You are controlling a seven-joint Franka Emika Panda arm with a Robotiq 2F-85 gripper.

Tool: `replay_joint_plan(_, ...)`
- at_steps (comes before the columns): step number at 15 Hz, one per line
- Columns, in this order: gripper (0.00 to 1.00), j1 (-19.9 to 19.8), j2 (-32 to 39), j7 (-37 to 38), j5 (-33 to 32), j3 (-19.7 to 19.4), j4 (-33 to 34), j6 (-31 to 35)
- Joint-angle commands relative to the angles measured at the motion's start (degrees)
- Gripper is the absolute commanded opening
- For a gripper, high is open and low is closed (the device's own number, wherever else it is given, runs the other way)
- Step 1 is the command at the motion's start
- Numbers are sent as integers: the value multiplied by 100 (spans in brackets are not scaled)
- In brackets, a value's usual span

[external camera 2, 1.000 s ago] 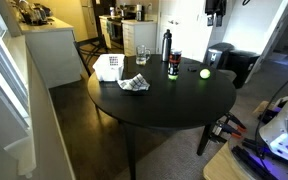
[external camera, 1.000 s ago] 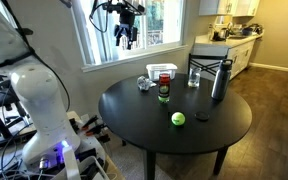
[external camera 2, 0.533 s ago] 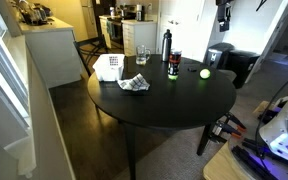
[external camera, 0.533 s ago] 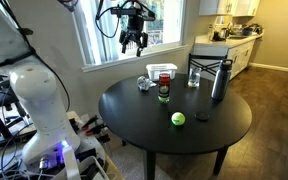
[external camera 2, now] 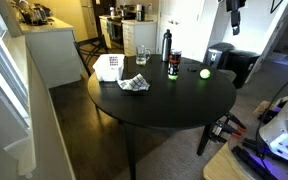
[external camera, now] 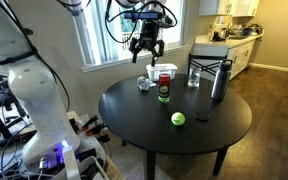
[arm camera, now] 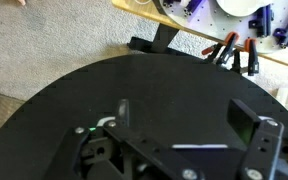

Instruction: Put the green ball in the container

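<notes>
the step in hand looks like the approach: nothing is grasped yet, and the gripper (external camera: 147, 54) hangs high in the air above the near, robot-base side of the round black table (external camera: 134, 112), over bare tabletop rather than over the thing it has to pick up. its jaws stand spread apart and empty, which the wrist view confirms, with a finger at each side and only bare tabletop between them. the green ball (external camera: 178, 118) lies on the table well apart from the gripper, out in the open toward the nearer edge in an exterior view, in front of the dark can (external camera: 164, 92) and just beside a small dark disc (external camera: 202, 115); it is loose and touches neither. in my judgement the next move calls for carrying the arm a short way across the table, centring the spread jaws over the ball, then coming straight down and closing gently, since a round ball on a smooth top could roll off if nudged from one side. the ball is small, plain, evenly round and bright lime green (external camera 2: 205, 73), sharply set off against the black surface, and it seems narrower than the tub's mouth.
</notes>
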Motion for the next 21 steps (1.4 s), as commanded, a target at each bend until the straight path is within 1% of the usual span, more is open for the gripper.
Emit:
replay_joint_plan(1, 100, -172, 334, -369, -206, -100, 73, 128)
replay_joint_plan(7, 100, -446, 834, -552, -152, -239, 359, 5)
replay_joint_plan(8, 100, -410, 655, -345, -107, -145, 170, 67)
replay_joint_plan(18, 100, -440, 712, -344, -108, -109, 198, 66)
replay_joint_plan(19, 100, -412, 634, -280, -186, -64, 108, 59)
replay_joint_plan(21, 100, -398, 469, -372, -195, -45, -218, 446)
